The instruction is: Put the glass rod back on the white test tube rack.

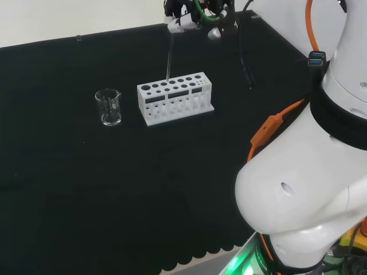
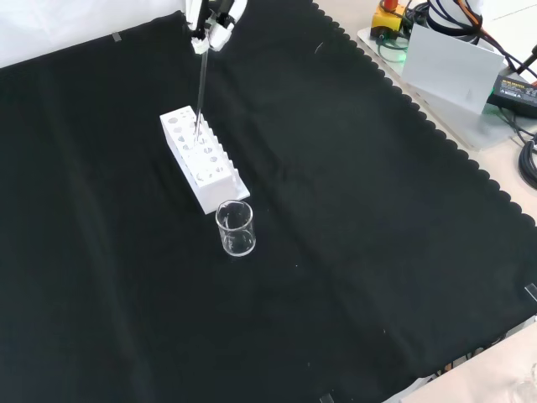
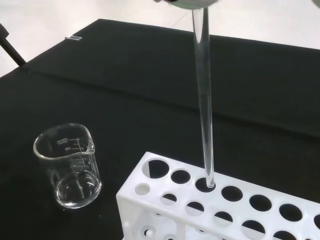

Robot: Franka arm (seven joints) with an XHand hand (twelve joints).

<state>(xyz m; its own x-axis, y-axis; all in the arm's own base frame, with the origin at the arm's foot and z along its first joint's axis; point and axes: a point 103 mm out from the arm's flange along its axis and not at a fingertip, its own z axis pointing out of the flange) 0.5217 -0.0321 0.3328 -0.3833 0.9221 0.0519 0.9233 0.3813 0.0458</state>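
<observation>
Head view: the black and white robot hand point(image 1: 186, 20) is seen at the top edge, above the far side of the bench, with its fingers pinched round the upper end of a thin clear glass rod point(image 1: 168, 57). The rod is held almost upright, hanging down from the robot hand point(image 2: 214, 25) towards the white plastic test tube rack point(image 1: 175, 98). In the wrist view the rod point(image 3: 204, 100) is shown as a straight, colourless, see-through stick with a rounded lower tip, and that tip is just above the right edge of a hole in the rack's point(image 3: 210, 210) outer row, the third hole from the rack's corner. The neighbouring holes are seen open. In the front view the rod point(image 2: 201, 92) is seen slightly tilted, its lower end just above the rack point(image 2: 201, 164) near the rack's far end.

A small clear glass beaker point(image 1: 108, 107) is stood upright on the black cloth just beside the rack's left end in the head view; in the front view the beaker point(image 2: 236, 228) is placed just below the rack's near end, apart from it. In the wrist view printed marks are seen on the beaker's point(image 3: 67, 165) wall.

The black cloth point(image 2: 352, 252) is spread wide around both pieces, with broad bare room on every side, and its scalloped edge is seen along the right side of the front view.
</observation>
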